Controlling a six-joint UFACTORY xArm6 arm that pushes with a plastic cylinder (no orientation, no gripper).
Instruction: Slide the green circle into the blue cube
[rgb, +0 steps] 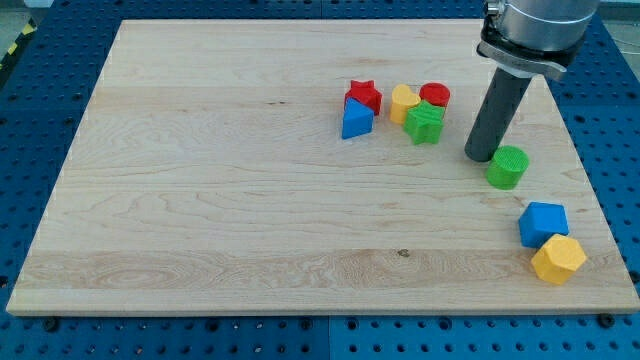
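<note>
While my tip touches one green circle, one blue cube waits; no hand shows.

The tabletop is pale wood with a fine streaked grain, and the frame around it is deep blue, dotted with holes. My tip ends a dark grey rod under a silvery collar. Just beside the tip, to the view's right, the green circle is bright green. Further toward the view's bottom, the blue cube touches a yellow block. To the tip's left are a green star, red cylinder, yellow block, red star and blue triangle.
</note>
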